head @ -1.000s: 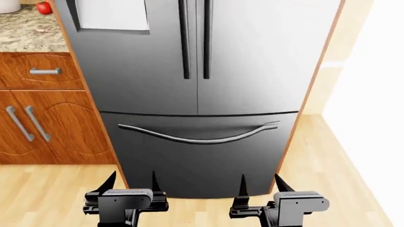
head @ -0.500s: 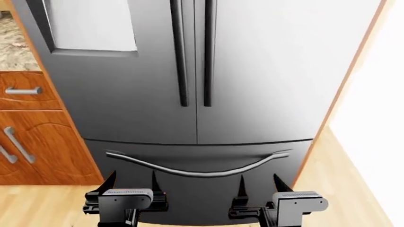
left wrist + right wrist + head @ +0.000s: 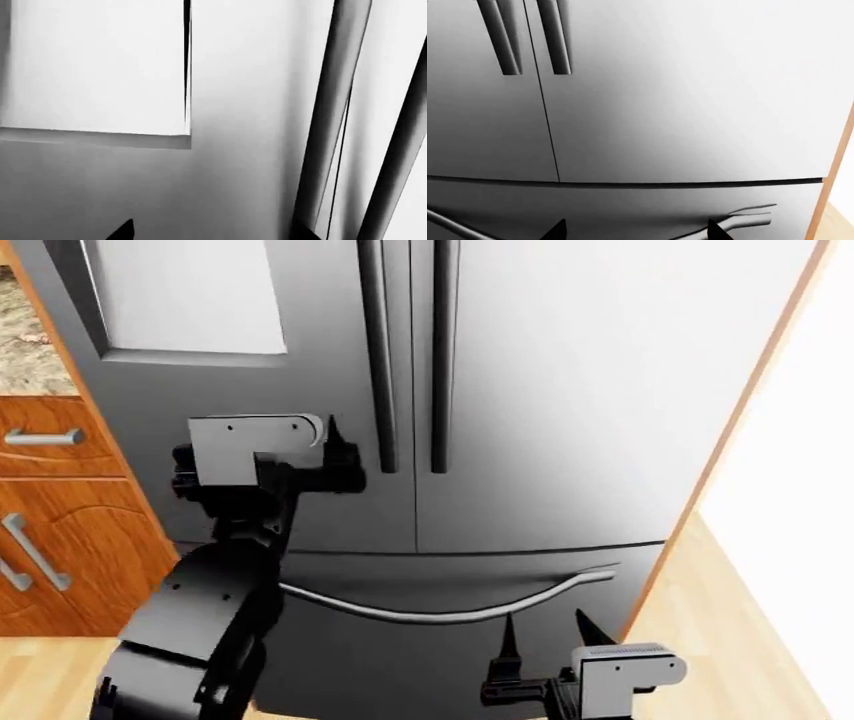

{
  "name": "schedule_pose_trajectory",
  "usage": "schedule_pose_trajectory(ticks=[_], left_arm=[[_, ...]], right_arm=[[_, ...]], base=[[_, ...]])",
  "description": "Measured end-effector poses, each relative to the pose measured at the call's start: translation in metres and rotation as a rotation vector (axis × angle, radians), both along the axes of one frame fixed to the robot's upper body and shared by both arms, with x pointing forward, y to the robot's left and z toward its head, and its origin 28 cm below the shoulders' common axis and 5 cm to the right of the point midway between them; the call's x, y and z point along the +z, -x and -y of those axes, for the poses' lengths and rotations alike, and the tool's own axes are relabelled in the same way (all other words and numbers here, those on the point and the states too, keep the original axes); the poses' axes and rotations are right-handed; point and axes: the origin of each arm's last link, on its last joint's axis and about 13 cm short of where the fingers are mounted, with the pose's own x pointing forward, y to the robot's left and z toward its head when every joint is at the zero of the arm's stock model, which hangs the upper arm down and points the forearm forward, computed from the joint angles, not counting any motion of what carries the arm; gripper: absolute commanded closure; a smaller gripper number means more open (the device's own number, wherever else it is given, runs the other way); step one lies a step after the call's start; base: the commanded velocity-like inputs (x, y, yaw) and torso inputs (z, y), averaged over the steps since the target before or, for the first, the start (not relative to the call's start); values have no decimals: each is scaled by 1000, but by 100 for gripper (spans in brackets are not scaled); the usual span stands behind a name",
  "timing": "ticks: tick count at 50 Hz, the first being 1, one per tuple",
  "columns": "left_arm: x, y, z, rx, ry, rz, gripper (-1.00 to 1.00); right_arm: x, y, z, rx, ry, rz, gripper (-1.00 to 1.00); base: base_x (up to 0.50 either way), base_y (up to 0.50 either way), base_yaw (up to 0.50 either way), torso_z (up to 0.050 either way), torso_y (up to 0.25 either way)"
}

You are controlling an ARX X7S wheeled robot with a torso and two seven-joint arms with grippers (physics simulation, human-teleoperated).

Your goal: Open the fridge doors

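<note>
Fridge doors: likely heavy, stiff, slick steel; best taken by slim vertical handles. Left gripper near left handle, spread untellable; right gripper wide, empty.

Head view looks down at fridge doors; both wrist views close, facing same doors.

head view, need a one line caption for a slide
Left gripper raised beside the slim black vertical bar handles of the closed dark-grey brushed-steel fridge doors; right gripper low, open.
</note>
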Motion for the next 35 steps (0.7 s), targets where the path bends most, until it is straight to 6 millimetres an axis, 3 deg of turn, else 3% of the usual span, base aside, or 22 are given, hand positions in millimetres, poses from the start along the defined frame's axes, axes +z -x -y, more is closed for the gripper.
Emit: schedule_pose_trajectory(ticks=[6,14,24,35], left_arm=[[51,-27,19,-62,-37,22,-100],[81,-39,34,-105,-82,16,-100],[96,-45,40,-108,-109,0,-100],[89,-57,45,-77,-108,-42,-100]], right_arm=[[0,-1,0,3,1,1,-100],[-1,-2,0,5,4,-1,-100],[-2,-3,1,5,7,-4,-100],[-1,-3,1,3,5,-2,-100]], base=[[0,0,0,0,0],[0,0,0,0,0],[0,0,0,0,0],[0,0,0,0,0]])
